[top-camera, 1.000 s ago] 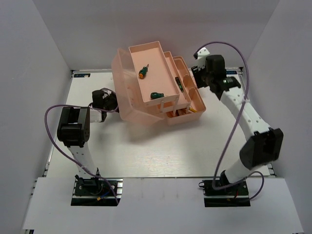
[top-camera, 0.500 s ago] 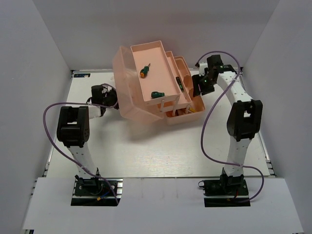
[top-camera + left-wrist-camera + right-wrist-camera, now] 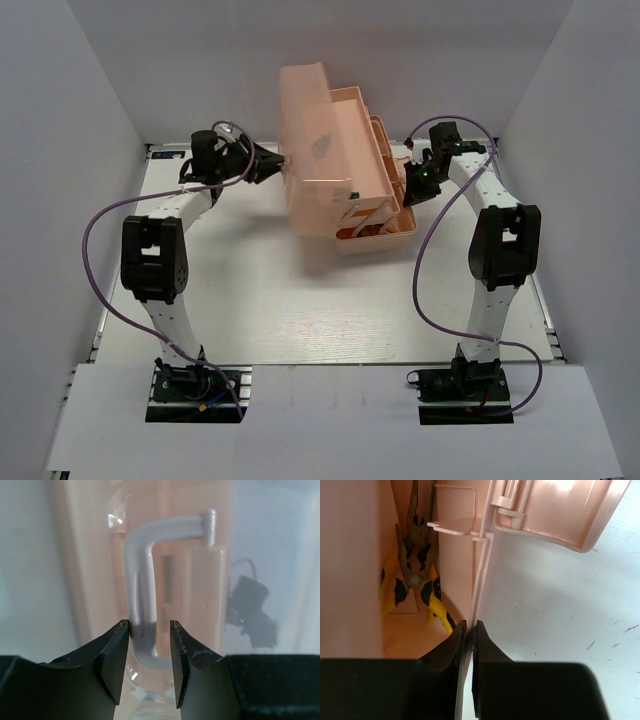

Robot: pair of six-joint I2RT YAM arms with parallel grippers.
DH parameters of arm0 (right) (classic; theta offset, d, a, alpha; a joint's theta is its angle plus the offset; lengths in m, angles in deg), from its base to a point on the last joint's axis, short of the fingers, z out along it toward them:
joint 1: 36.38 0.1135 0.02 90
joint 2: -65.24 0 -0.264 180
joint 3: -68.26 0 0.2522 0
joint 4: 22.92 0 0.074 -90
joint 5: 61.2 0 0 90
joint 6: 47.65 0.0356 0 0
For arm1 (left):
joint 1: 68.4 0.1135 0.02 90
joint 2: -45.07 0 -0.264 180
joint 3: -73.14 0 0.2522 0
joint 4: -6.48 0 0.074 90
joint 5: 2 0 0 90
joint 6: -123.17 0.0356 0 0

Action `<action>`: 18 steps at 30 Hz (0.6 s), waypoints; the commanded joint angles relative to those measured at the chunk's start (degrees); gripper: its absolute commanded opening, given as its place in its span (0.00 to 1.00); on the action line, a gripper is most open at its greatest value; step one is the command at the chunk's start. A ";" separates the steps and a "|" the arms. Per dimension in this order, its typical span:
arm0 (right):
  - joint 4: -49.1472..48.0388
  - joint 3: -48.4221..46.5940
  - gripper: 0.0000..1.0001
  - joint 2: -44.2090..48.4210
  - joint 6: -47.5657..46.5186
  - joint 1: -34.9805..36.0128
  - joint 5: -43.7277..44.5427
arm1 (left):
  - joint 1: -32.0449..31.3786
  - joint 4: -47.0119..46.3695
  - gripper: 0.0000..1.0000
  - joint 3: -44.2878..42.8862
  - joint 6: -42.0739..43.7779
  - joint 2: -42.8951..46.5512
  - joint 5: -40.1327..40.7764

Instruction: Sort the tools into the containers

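Note:
The salmon-pink toolbox (image 3: 385,232) stands at the back middle of the table. Its lid (image 3: 318,120) is tipped up, almost on edge, over the folded-in trays. My left gripper (image 3: 270,165) holds the lid's grey handle (image 3: 140,570), with its fingers part open on either side of the handle's lower bend. My right gripper (image 3: 408,188) is shut on the thin right wall (image 3: 482,570) of the box. Yellow-handled pliers (image 3: 415,575) lie in the base compartment beside that wall. Through the lid only a dim dark shape shows; one screwdriver's green handle end shows past the lid's edge.
White table (image 3: 300,310) with white enclosure walls on the left, right and back. Purple cables loop beside both arms. My right arm (image 3: 250,615) shows dimly through the translucent lid in the left wrist view.
The lid has swung up from lying open on the left to nearly upright, and my left gripper rose with it. The trays folded in. My right gripper closed on the box's right wall.

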State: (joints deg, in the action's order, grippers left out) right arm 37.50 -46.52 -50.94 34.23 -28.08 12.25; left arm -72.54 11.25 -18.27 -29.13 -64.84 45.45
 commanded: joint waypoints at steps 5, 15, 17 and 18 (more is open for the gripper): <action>1.34 0.29 0.00 -0.45 -1.46 2.07 -8.49 | -7.37 -1.47 0.48 -8.22 -2.74 1.72 -5.09; -1.04 0.38 0.67 4.46 -0.40 1.46 1.88 | -10.27 -1.21 0.48 -11.73 -3.26 0.04 -5.09; -3.91 1.60 0.72 8.40 -0.93 1.11 2.14 | -9.40 -0.68 0.48 -12.35 -2.74 1.52 -4.56; -4.72 1.87 0.72 9.38 -1.28 0.94 2.06 | -8.78 -0.67 0.48 -12.35 -2.74 2.06 -4.56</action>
State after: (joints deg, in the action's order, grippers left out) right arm 35.99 -44.86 -49.28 34.39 -28.32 14.85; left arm -82.51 10.28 -28.06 -32.41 -65.45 41.10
